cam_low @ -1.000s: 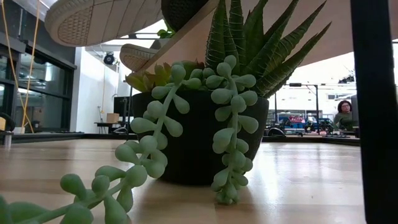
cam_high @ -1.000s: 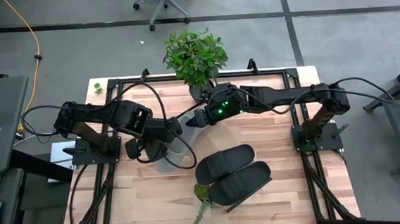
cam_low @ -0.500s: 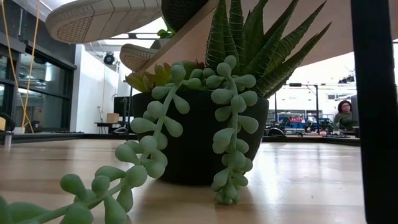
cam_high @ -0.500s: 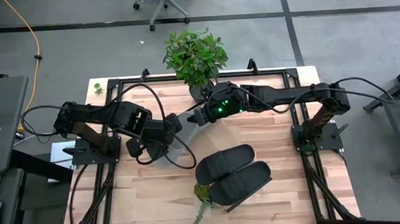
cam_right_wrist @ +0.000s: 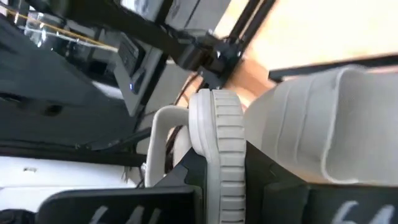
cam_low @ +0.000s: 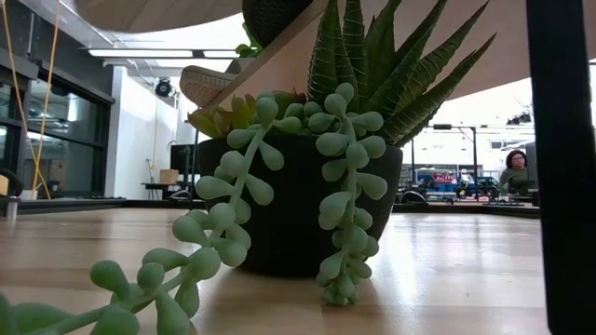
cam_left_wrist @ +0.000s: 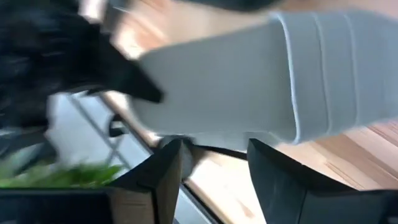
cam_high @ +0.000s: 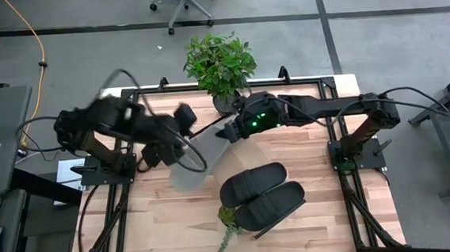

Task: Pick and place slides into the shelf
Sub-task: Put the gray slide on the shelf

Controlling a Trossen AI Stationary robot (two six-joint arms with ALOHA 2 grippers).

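Observation:
My right gripper (cam_high: 224, 134) (cam_right_wrist: 222, 163) is shut on a light grey slide (cam_high: 200, 163) (cam_left_wrist: 249, 81) over the middle of the table. My left gripper (cam_high: 183, 117) (cam_left_wrist: 214, 152) stands open just left of that slide and above it, with nothing between its fingers. Two black slides (cam_high: 262, 195) lie side by side, soles down, on the shelf (cam_high: 285, 217), a light-wood board with a dark frame, at the near middle. In the low view the shelf's underside (cam_low: 279, 56) slants overhead, and a light sole (cam_low: 209, 84) shows behind it. My right gripper pinches the grey slide's ribbed sole rim (cam_right_wrist: 219, 134) between its two fingers. The fingers come from the table's right side, slanting a little downward. The ridged strap (cam_right_wrist: 311, 143) lies beside the fingers. The slide reaches from the fingers toward the left arm.
A large leafy potted plant (cam_high: 219, 63) stands at the far edge, close behind my right gripper. A small dark pot of succulents (cam_high: 227, 217) (cam_low: 298, 214) sits by the shelf's near left end. Bare wood lies at the near left and the far right.
My left gripper has let go of the grey slide and swung up and toward the table's far edge. The slide stays with my right gripper. In the low view the large sole at the top left has risen partly out of sight.

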